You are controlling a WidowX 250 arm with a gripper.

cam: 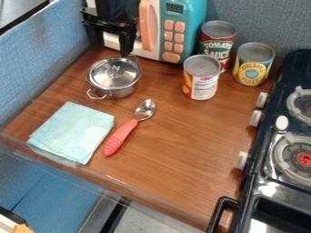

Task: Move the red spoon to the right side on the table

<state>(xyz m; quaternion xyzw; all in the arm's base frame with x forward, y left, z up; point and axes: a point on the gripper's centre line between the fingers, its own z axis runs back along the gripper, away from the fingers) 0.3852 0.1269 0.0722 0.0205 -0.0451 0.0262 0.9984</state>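
Note:
My black gripper (112,50) hangs at the upper left in front of the toy microwave, just above and behind the lidded pot, its two fingers apart with nothing seen between them. The spoon (128,129) lies on the wooden table (182,136), left of the middle, with a red handle pointing to the lower left and a metal bowl toward the upper right. It is well below the gripper in the view, not touching it.
Left of the spoon lies a folded light-blue cloth (72,131); above it stands a silver pot (114,77). Several cans (201,82) stand at the back right, beside the toy microwave (176,34). A black toy stove (273,136) borders the table's right side.

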